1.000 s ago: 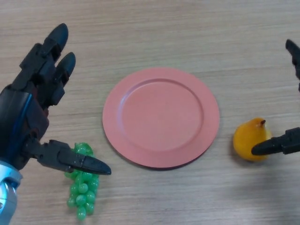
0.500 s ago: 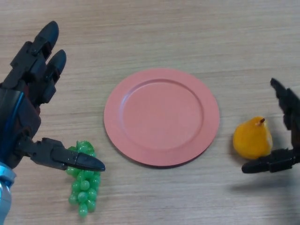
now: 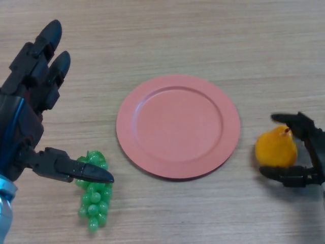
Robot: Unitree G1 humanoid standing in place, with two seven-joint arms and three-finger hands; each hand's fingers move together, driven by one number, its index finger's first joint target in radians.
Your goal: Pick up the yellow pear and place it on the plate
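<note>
The yellow pear lies on the wooden table at the right, just right of the pink plate. My right hand comes in from the right edge with its fingers curled over the pear's top and its thumb under the near side, cupping the fruit. The plate sits in the middle with nothing on it. My left hand hovers at the left with its fingers spread straight, holding nothing.
A bunch of green grapes lies at the lower left, partly under my left hand's thumb. Bare wood runs along the top of the view.
My right hand has moved in from the right and closed its fingers and thumb round the pear. The left hand has barely shifted.
</note>
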